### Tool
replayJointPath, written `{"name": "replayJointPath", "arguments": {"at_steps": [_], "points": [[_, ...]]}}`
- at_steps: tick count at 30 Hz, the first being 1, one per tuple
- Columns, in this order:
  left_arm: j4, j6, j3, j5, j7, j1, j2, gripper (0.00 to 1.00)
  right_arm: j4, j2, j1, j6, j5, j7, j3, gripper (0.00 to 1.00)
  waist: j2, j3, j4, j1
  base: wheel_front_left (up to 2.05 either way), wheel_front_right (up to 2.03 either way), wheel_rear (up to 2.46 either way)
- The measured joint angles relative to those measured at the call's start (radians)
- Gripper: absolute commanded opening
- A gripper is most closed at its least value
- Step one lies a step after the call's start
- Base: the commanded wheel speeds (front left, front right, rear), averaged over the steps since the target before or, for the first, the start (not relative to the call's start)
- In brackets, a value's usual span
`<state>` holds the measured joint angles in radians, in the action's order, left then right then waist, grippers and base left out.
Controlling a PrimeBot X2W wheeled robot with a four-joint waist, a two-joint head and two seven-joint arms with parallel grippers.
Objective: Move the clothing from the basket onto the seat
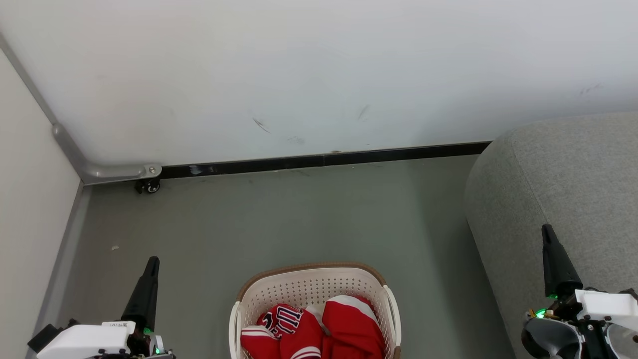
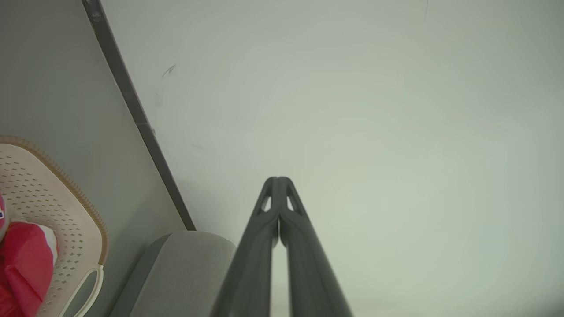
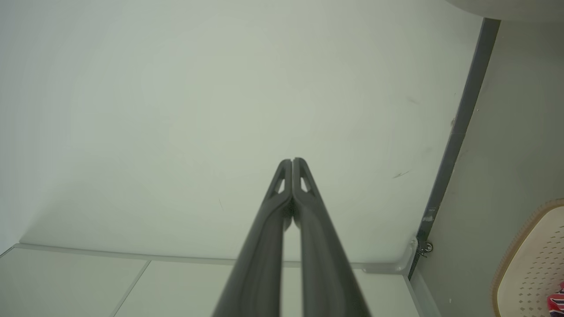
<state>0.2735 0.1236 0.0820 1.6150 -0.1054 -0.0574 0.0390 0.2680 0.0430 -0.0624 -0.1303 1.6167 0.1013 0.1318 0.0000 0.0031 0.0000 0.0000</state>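
Note:
Red clothing point(image 1: 319, 329) with white stripes and dark lettering lies bunched in the cream basket point(image 1: 309, 286), which stands on the floor at the bottom middle of the head view. The grey seat point(image 1: 563, 184) rises at the right. My left gripper point(image 1: 152, 262) is shut and empty, to the left of the basket. My right gripper point(image 1: 547, 230) is shut and empty over the seat's front edge. In the left wrist view the shut left gripper point(image 2: 278, 180) points at the wall, with the basket point(image 2: 48, 198) and clothing point(image 2: 24, 259) at the lower left. The right wrist view shows the shut right gripper point(image 3: 292, 162) and the basket point(image 3: 535, 259).
A white wall point(image 1: 319, 75) with a black skirting strip point(image 1: 324, 160) closes off the grey floor point(image 1: 279, 219) behind the basket. A pale panel point(image 1: 30, 199) with a grey rail and a small caster point(image 1: 147, 186) stands at the left.

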Motion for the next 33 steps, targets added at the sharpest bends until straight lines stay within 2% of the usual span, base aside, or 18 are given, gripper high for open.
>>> {"name": "replayJointPath", "arguments": {"at_steps": [6, 7, 18, 25, 30, 33], "points": [[0.034, 0.000, -0.003, 0.000, 0.000, 0.020, -0.012, 0.00, 0.030, -0.009, 0.025, 0.000, 0.000, 0.000, -0.004, 0.00, 0.0000, 0.000, 0.000, 0.0000, 0.00, 0.00, 0.00], [0.046, 0.000, -0.005, 0.000, 0.000, 0.029, -0.016, 1.00, 0.041, -0.013, 0.038, 0.000, 0.000, 0.000, -0.005, 1.00, 0.0000, 0.000, 0.000, 0.0000, 0.00, 0.00, 0.00], [0.043, 0.000, -0.035, -0.022, 0.036, 0.046, -0.019, 1.00, 0.043, -0.016, 0.061, 0.000, -0.025, -0.032, -0.034, 1.00, 0.0000, 0.000, 0.000, 0.0000, 0.00, 0.00, 0.00], [0.027, -0.002, -0.056, -0.076, 0.061, 0.046, -0.017, 1.00, 0.037, -0.016, 0.061, 0.000, -0.079, -0.057, -0.052, 1.00, 0.0000, 0.001, 0.001, 0.0003, 0.00, 0.00, 0.00], [0.016, -0.005, -0.069, -0.116, 0.072, 0.046, -0.016, 1.00, 0.037, -0.014, 0.061, 0.000, -0.129, -0.073, -0.058, 1.00, 0.0000, 0.002, 0.002, 0.0021, 0.00, 0.00, 0.00], [0.009, -0.010, -0.082, -0.160, 0.088, 0.046, -0.014, 1.00, 0.037, -0.008, 0.061, 0.000, -0.192, -0.084, -0.068, 1.00, 0.0000, 0.001, 0.003, 0.0052, 0.00, 0.00, 0.00]]}}
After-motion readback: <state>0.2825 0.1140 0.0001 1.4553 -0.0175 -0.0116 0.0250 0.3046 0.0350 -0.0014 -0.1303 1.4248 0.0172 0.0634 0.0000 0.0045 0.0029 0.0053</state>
